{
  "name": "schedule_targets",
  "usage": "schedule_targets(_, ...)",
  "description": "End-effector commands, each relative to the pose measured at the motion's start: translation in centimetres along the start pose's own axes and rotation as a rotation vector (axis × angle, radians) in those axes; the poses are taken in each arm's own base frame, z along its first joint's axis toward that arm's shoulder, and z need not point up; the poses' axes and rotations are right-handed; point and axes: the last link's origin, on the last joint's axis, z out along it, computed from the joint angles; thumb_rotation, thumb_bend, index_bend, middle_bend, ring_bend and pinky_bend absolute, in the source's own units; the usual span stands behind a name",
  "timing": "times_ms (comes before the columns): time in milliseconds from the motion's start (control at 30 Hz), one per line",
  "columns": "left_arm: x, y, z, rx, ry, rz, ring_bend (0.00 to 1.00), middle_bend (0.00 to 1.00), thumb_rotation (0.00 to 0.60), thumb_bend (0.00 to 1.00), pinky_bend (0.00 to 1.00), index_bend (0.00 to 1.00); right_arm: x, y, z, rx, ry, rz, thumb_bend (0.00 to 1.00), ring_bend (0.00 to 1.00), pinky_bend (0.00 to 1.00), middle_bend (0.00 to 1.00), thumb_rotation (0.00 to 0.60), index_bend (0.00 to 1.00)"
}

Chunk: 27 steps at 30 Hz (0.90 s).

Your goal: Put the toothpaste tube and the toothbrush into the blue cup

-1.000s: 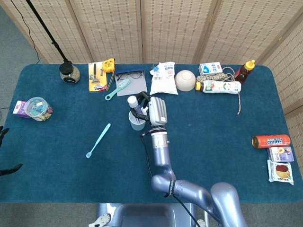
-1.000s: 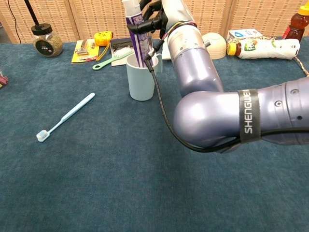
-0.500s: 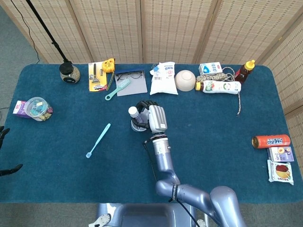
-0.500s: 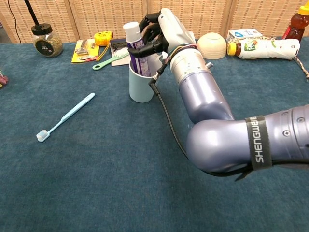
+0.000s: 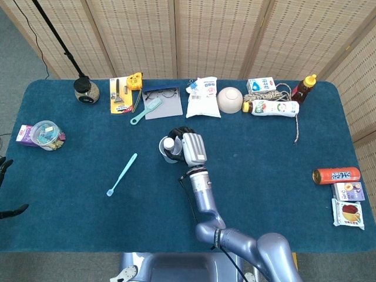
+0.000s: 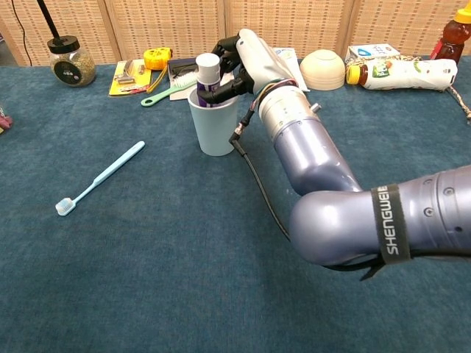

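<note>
The blue cup [image 6: 215,129] stands upright left of the table's centre, its rim [image 5: 164,151] just showing beside my hand in the head view. A white-capped purple toothpaste tube [image 6: 208,70] stands cap-up inside it, only its top above the rim [image 5: 168,144]. My right hand [image 6: 246,57] reaches over the cup from the right and still grips the tube's upper part [image 5: 191,148]. The light blue toothbrush [image 5: 122,174] lies flat on the cloth left of the cup [image 6: 101,177], untouched. At the left edge of the head view, dark fingertips [image 5: 14,210] of my left hand hang apart off the table, holding nothing.
Along the back edge lie a tool card [image 5: 120,97], a teal comb [image 5: 147,110], a grey pouch with glasses [image 5: 163,101], a white bag [image 5: 204,97], a bowl [image 5: 230,100], bottles and rope [image 5: 273,101]. A jar [image 5: 46,134] sits far left, a can and snacks [image 5: 338,175] far right.
My right hand has lowered the toothpaste tube from above the cup down into it, so only the capped top now shows. The toothbrush has not moved.
</note>
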Motion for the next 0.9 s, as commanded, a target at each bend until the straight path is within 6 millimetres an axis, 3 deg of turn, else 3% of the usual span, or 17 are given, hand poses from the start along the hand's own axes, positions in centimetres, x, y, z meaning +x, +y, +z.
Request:
schedule_targets(33,0.04,-0.04,-0.01,0.001,0.001,-0.002,0.0,0.0,0.6,0.0,0.0,0.0,-0.05,-0.02,-0.01,0.003,-0.003,-0.009,0.46,0.31,0.3,0.51,0.6,0.56)
schedule_targets(300,0.06,-0.07,0.04,-0.001,-0.001,-0.002,0.0,0.0,0.6,0.0,0.0,0.0,0.11,-0.1,0.02,0.011,-0.004,-0.008,0.46,0.28,0.3,0.42,0.6,0.48)
schedule_targets(533,0.08,-0.07,-0.04,-0.002,0.0,-0.002,0.0,0.0,0.6,0.0,0.0,0.0,0.16,-0.13,-0.14,0.027,-0.028,0.019,0.46,0.19,0.26,0.27,0.6,0.33)
schedule_targets(900,-0.03,0.04,-0.05,-0.004,-0.005,0.002,0.0,0.0,0.6,0.0,0.0,0.0,0.75,-0.28,-0.69,0.058,-0.005,0.029,0.46,0.18,0.25,0.26,0.6,0.31)
